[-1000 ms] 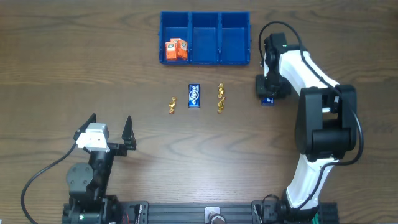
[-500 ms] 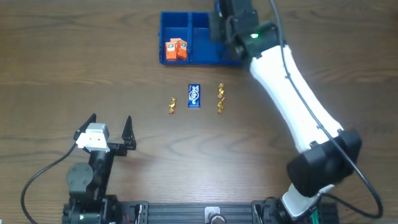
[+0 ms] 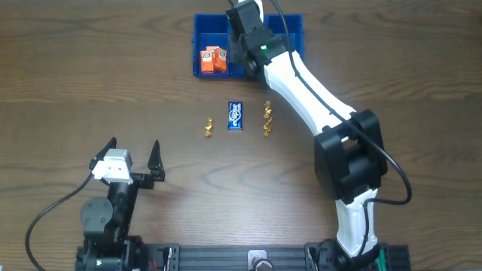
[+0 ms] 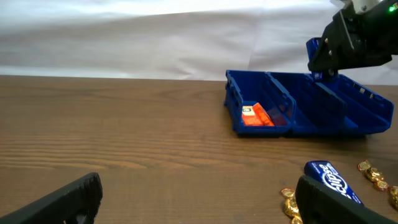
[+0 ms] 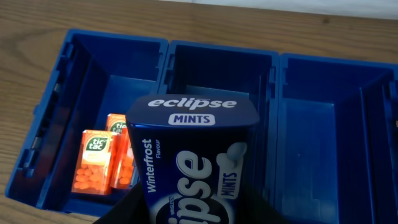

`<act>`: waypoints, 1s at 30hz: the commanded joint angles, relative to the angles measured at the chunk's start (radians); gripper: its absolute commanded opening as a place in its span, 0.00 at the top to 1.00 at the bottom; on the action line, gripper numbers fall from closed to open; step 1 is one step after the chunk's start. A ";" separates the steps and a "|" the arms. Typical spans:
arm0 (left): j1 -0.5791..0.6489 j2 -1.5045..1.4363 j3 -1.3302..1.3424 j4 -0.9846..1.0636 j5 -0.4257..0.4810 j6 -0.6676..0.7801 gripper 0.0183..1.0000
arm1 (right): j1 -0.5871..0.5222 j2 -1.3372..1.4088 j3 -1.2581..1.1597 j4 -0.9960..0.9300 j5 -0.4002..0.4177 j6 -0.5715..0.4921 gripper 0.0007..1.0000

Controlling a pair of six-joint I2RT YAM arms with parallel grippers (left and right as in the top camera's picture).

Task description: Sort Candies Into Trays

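Observation:
My right gripper [image 3: 241,36] is shut on a dark blue mint box [image 5: 196,158] and holds it upright above the blue three-bin tray [image 3: 286,74], near the wall between the left and middle bins. Three orange candy boxes [image 5: 102,158] lie in the left bin, while the middle bin [image 5: 221,93] looks bare. On the table lie another blue mint box [image 3: 235,115] and three gold-wrapped candies [image 3: 208,126] [image 3: 267,109] [image 3: 266,129]. My left gripper [image 3: 134,162] stands open near its base, far from all of them.
The tray [image 4: 298,106] stands at the table's far edge, before a white wall. Wide bare wood stretches between the left gripper [image 4: 199,208] and the candies [image 4: 289,202]. The right arm's white link [image 3: 316,90] slants over the table right of the loose candies.
The right arm swung from the table right of the tray up and leftward over the tray, carrying the blue mint box. The left arm stayed put.

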 commanded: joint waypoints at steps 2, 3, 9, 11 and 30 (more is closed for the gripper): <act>0.004 -0.007 -0.022 -0.030 0.024 0.011 0.00 | 0.008 0.043 0.005 0.013 0.047 0.043 0.65; 0.004 -0.007 -0.022 -0.030 0.024 0.011 0.00 | 0.008 0.043 0.005 0.016 0.058 0.043 0.65; 0.004 -0.007 -0.022 -0.030 0.024 0.011 0.00 | 0.008 0.043 0.005 0.018 0.065 0.047 0.13; 0.004 -0.007 -0.022 -0.030 0.024 0.011 0.00 | 0.008 0.043 0.005 0.018 0.064 0.050 0.00; 0.004 -0.007 -0.022 -0.030 0.024 0.011 0.00 | 0.217 -0.084 -0.056 -0.511 -0.009 0.326 0.00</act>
